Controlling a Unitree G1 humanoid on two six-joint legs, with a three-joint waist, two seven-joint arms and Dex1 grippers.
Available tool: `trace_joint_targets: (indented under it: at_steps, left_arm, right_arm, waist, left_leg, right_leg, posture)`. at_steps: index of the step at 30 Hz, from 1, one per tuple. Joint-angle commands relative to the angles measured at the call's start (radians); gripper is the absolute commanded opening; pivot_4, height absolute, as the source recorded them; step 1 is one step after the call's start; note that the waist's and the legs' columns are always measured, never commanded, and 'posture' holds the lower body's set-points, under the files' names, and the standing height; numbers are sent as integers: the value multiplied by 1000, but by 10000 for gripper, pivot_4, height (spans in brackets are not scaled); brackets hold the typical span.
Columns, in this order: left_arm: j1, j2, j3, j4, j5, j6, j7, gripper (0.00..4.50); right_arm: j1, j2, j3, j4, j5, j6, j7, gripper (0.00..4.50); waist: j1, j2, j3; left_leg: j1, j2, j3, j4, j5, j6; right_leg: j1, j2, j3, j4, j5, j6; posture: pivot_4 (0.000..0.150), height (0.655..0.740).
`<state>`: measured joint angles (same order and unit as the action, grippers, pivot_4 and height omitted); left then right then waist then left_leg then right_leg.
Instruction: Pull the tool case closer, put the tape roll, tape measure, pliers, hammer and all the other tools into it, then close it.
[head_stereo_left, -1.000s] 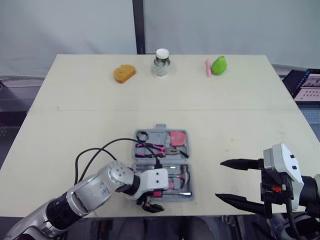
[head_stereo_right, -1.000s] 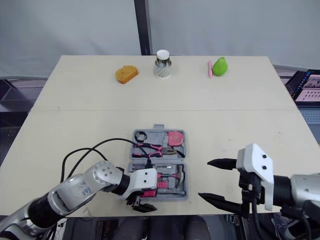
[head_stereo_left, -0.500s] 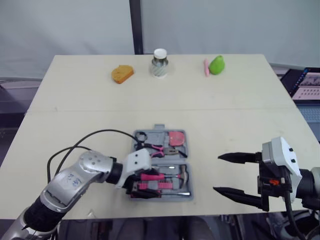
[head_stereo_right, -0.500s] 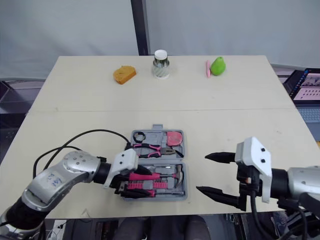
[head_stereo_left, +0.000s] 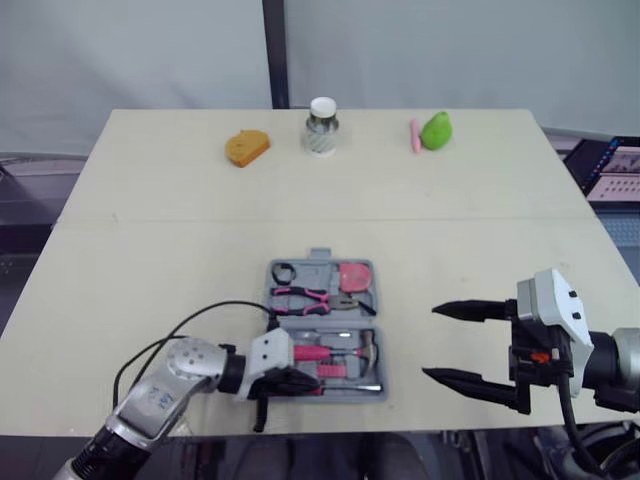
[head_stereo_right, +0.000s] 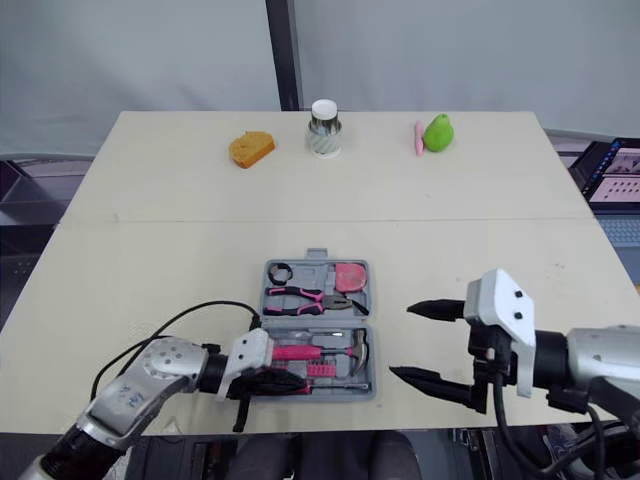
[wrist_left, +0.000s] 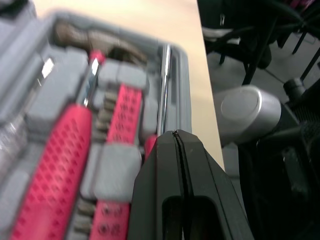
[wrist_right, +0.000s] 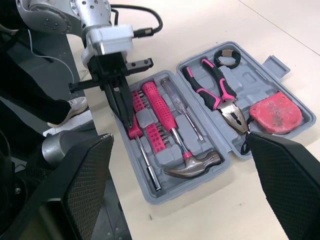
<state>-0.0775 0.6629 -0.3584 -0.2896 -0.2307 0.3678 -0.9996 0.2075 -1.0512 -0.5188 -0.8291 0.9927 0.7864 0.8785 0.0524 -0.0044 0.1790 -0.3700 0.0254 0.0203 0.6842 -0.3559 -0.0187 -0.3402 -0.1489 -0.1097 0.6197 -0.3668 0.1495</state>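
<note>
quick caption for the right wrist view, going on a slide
Left gripper, jaws shut, over the open tool case holding hammer, pliers and tape measure.

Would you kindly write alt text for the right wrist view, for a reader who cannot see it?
An open grey tool case lies on the table, holding pliers, a hammer, a tape measure and a tape roll. The left gripper, shut, points into its hammer half.

Light: I read it bright, even and diffuse over the pale beige tabletop (head_stereo_left: 150, 250) | Shadows: faint, soft-edged | Left wrist view: I get the grey plastic tool case (wrist_left: 50, 95) blurred, far end smeared
</note>
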Motion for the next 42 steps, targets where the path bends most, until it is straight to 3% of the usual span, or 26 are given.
trace_joint_targets:
  at_steps: [1, 31, 39, 42]
  left_arm:
    - [6, 3, -12, 9, 33, -24, 2, 366]
    - [7, -4, -57, 104, 86, 33, 27, 366]
    - [-16, 7, 176, -56, -177, 216, 13, 366]
    - [-20, 43, 374, -44, -249, 276, 61, 366]
  right_arm:
    - [6, 6, -39, -36, 21, -4, -14, 45000]
    - [26, -3, -51, -38, 31, -3, -26, 45000]
    - [26, 57, 32, 71, -66, -62, -4, 45000]
    - [14, 118, 105, 224, -170, -138, 6, 45000]
  waist:
    - [1, 0, 0]
    - [0, 2, -4]
    - [-2, 1, -4]
    - [-3, -1, -3]
  left_leg:
    - [0, 0, 0, 0, 0, 0]
    - [2, 0, 0, 0, 0, 0]
    - [1, 0, 0, 0, 0, 0]
    - [1, 0, -1, 0, 0, 0]
  right_leg:
    - [0, 0, 0, 0, 0, 0]
    - [1, 0, 0, 0, 0, 0]
    - [0, 0, 0, 0, 0, 0]
    - [1, 0, 0, 0, 0, 0]
  posture:
    - [1500, 7400]
    - [1500, 7400]
    - [1500, 7400]
    - [1500, 7400]
